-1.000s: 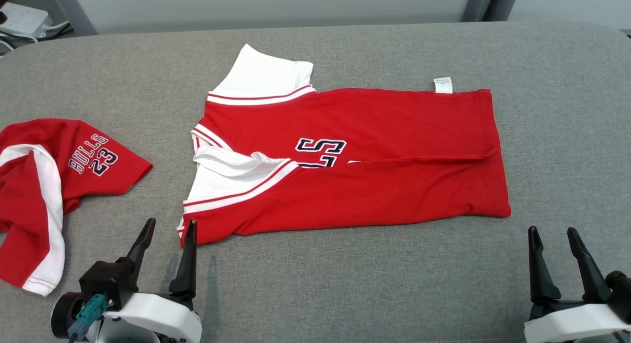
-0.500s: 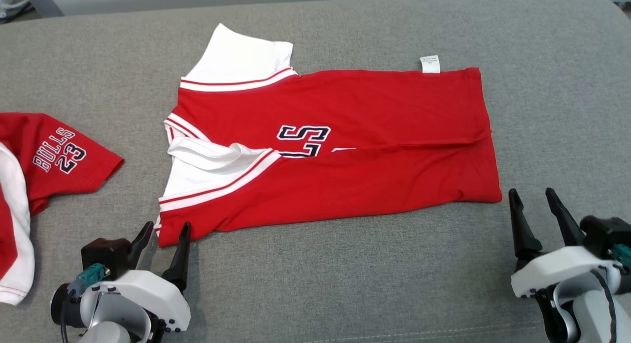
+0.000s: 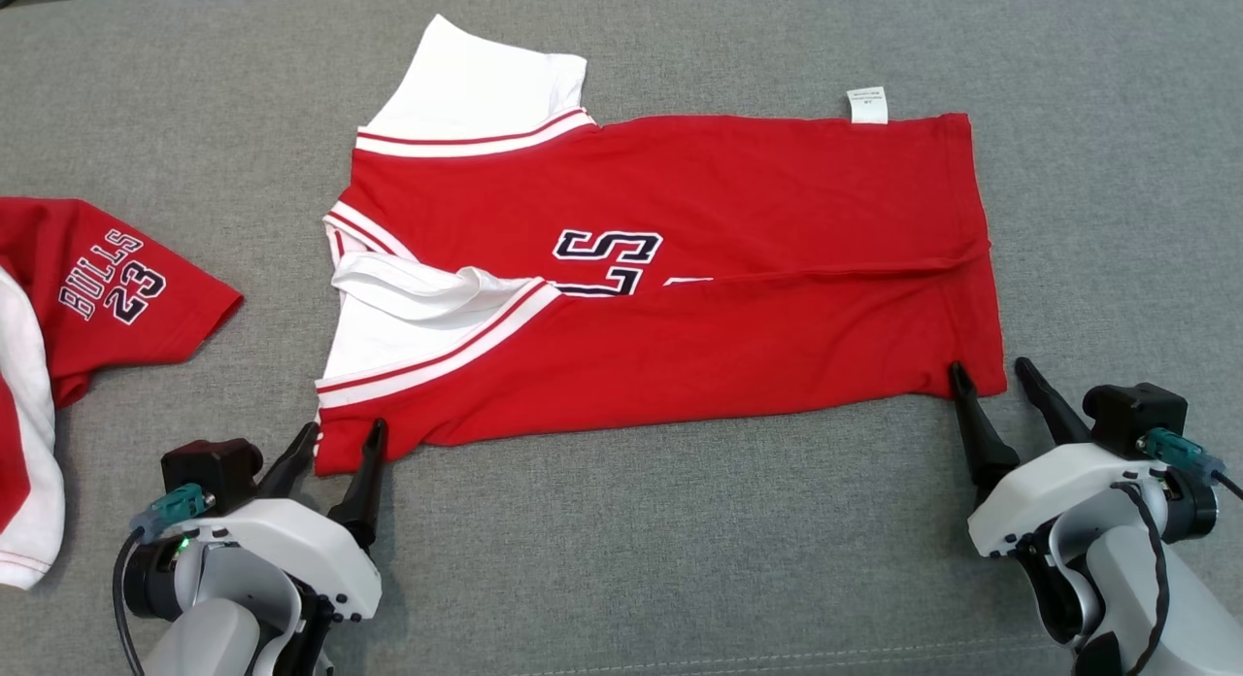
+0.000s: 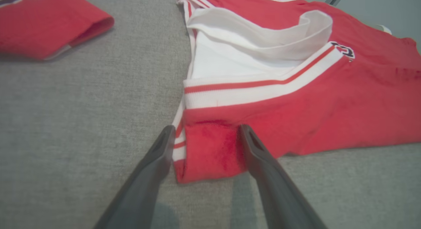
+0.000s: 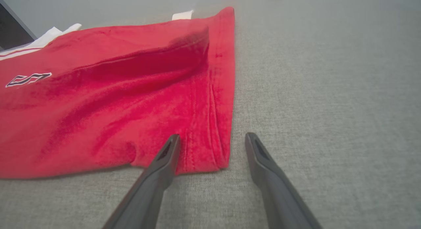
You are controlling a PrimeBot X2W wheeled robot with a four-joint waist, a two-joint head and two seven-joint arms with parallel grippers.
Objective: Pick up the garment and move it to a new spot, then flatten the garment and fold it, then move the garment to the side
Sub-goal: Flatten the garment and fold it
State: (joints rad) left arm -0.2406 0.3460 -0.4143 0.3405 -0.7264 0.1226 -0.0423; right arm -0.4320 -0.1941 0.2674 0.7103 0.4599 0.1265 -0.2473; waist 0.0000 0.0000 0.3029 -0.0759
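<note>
The garment (image 3: 680, 268), a red jersey with white striped sleeves, lies on the grey surface folded lengthwise, collar end to the left. My left gripper (image 3: 340, 438) is open, and its fingers straddle the near left corner of the garment (image 4: 207, 153). Also open, my right gripper (image 3: 991, 375) has the near right hem corner (image 5: 204, 153) between its fingers; the inner fingertip (image 5: 172, 141) lies over the cloth, the outer one over bare surface. Neither gripper has closed on the fabric.
A second red and white garment (image 3: 107, 287) printed BULLS 23 lies at the far left, its sleeve (image 4: 49, 28) in the left wrist view. A white label (image 3: 867, 105) sticks out at the far hem. Grey padded surface (image 3: 631, 540) stretches bare along the near edge.
The head camera has tilted down. Both grippers have moved down to the garment's near corners, the right one also inward; both stayed open.
</note>
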